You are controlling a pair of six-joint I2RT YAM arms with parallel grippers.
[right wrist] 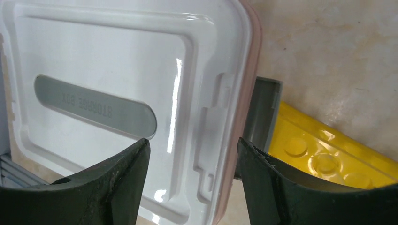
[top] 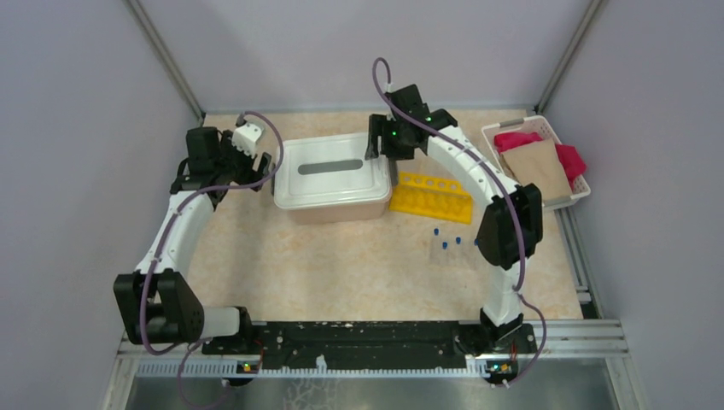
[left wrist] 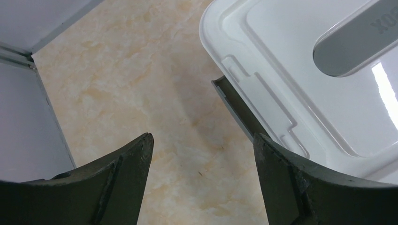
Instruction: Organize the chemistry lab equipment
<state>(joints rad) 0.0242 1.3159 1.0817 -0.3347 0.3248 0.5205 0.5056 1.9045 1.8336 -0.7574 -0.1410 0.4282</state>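
A white lidded storage box [top: 333,175] stands mid-table. The yellow tube rack [top: 431,195] lies against its right side, and small blue-capped tubes [top: 448,242] lie on the table in front of the rack. My left gripper [top: 265,162] hangs open at the box's left end; in the left wrist view it [left wrist: 204,138] is over bare table, its right finger beside the grey latch [left wrist: 230,101]. My right gripper [top: 374,143] is open at the box's right end, where it [right wrist: 193,140] straddles the lid's rim, with the right latch [right wrist: 263,110] and rack [right wrist: 328,152] beyond.
A white basket [top: 493,137] holding pink and tan cloths sits at the back right corner. Grey walls close in the left, right and back of the table. The marbled tabletop [top: 341,265] spreads in front of the box.
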